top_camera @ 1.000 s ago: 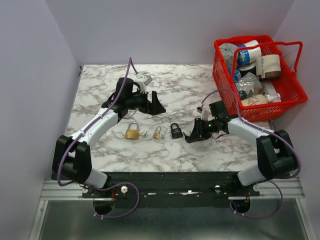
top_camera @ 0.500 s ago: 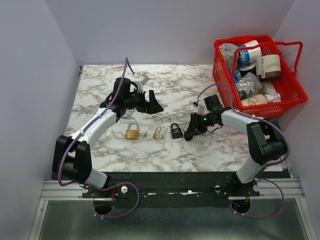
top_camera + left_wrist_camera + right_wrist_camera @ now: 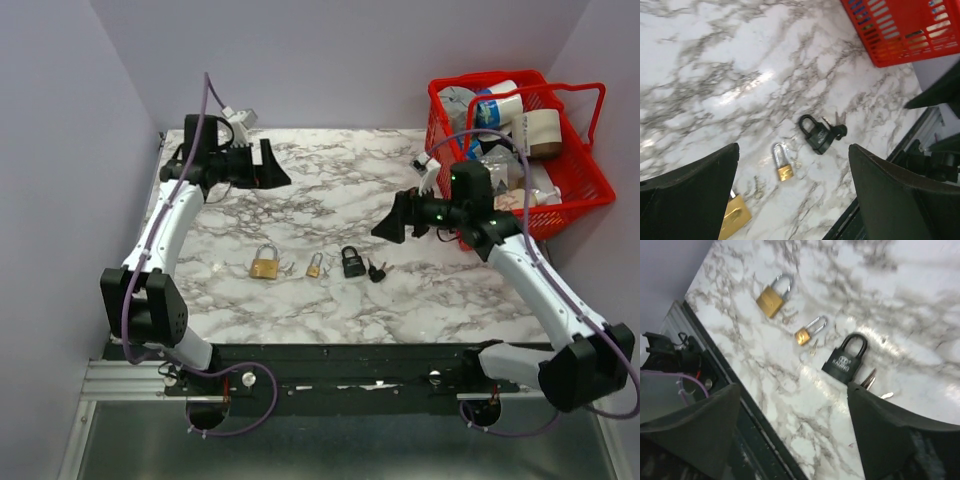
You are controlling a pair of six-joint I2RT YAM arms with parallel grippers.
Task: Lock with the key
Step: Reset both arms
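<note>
The key (image 3: 377, 270), a small bunch with black heads, lies flat on the marble table just right of the squat black padlock (image 3: 352, 262). In the right wrist view only its silver blades (image 3: 870, 379) show beside the black padlock (image 3: 847, 362). The left wrist view has the key (image 3: 837, 128) touching that padlock (image 3: 816, 138). My right gripper (image 3: 392, 225) hangs open above and right of the key, nothing between its fingers (image 3: 790, 430). My left gripper (image 3: 272, 167) is open at the far left of the table, high over it (image 3: 795, 200).
A small brass padlock (image 3: 314, 266) and a larger brass padlock (image 3: 264, 263) lie in a row left of the black one. A red basket (image 3: 515, 150) full of items stands at the back right. The table's near edge and metal rail (image 3: 705, 365) run close below the locks.
My right gripper opened, left the key lying by the black padlock, and lifted back to the right. My left arm swung away to the far left corner.
</note>
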